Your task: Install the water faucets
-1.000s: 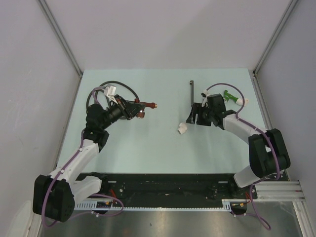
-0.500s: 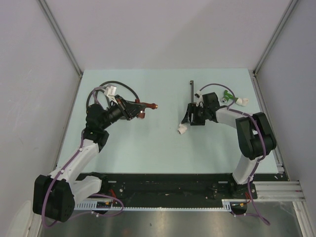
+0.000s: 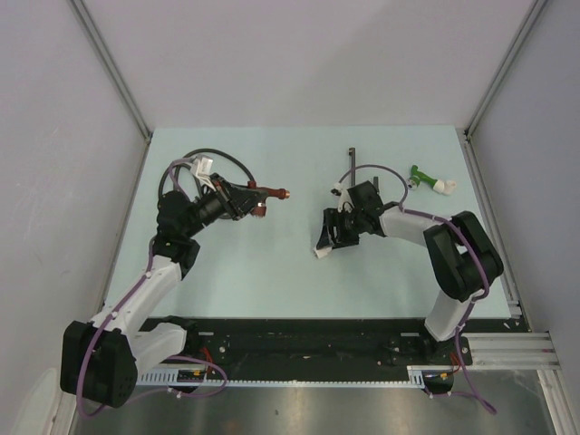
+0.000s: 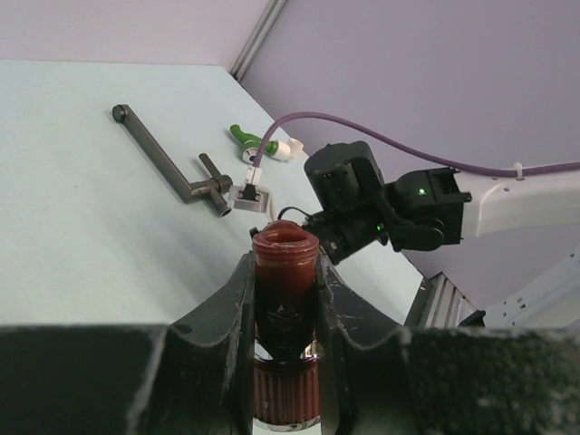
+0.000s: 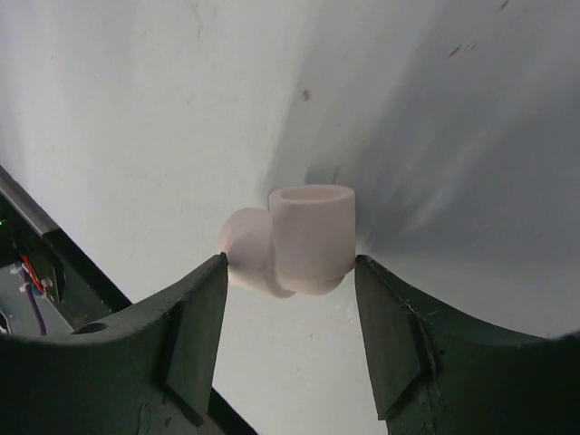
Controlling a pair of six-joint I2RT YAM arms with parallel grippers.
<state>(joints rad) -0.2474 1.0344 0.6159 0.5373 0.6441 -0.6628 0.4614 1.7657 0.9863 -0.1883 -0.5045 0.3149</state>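
Jaws of the right gripper (image 5: 290,265) have just reached the white elbow fitting (image 5: 310,237) and are closing on it. Well left of it, the left gripper (image 4: 284,299) clamps the copper faucet (image 4: 285,263), probably ready for mating.

Top view, centre: elbow (image 3: 321,252) mostly hidden under right gripper (image 3: 325,243). Upper right: green faucet (image 3: 420,175) too small for detail. Left wrist view, lower centre: copper faucet (image 4: 285,272) flanks hidden by left fingers (image 4: 231,308).

The white elbow fitting (image 5: 304,237) looks smooth matt plastic, the reddish-brown faucet (image 4: 285,263) glossy, the table (image 3: 272,272) matt.
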